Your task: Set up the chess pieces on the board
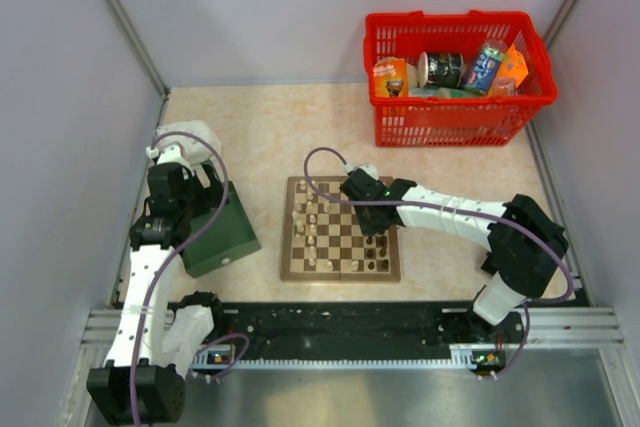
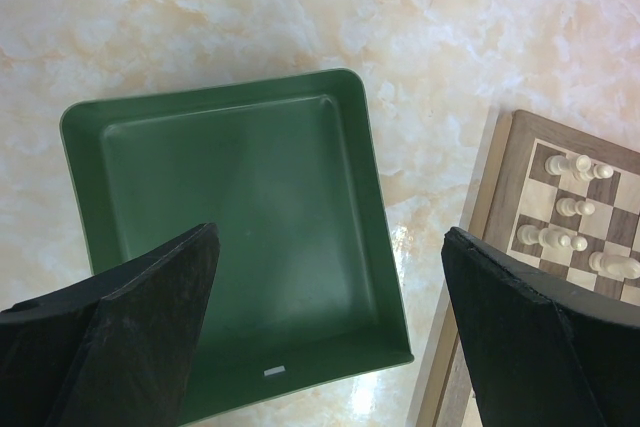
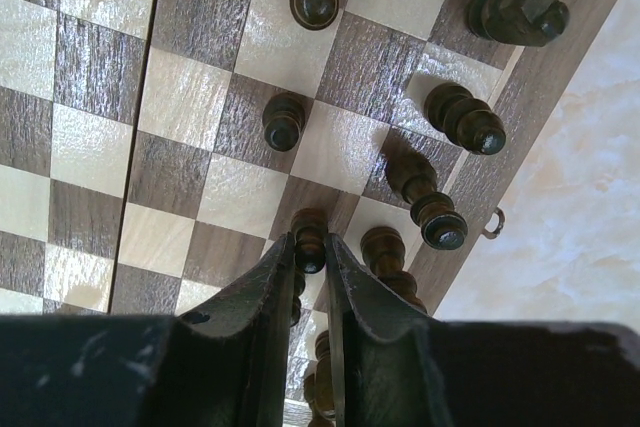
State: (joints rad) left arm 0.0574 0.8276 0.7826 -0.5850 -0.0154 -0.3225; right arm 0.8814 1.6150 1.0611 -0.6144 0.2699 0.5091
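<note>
The board (image 1: 340, 274) lies mid-table. Cream-white chess pieces (image 1: 310, 222) stand along its left side and dark brown ones (image 1: 378, 252) near its right edge. My right gripper (image 3: 311, 259) is shut on the head of an upright dark brown pawn (image 3: 311, 237) close to the board's (image 3: 90, 147) right edge, with other dark pieces (image 3: 425, 197) standing around it. My left gripper (image 2: 330, 347) hangs open with nothing between its fingers, over the dark green box (image 2: 240, 247). White pieces (image 2: 575, 164) show at that view's right side.
A red basket (image 1: 455, 77) with packets and cans stands at the back right. The green box (image 1: 218, 235) sits left of the board. A small metal hook (image 3: 492, 225) sticks out from the board's right border.
</note>
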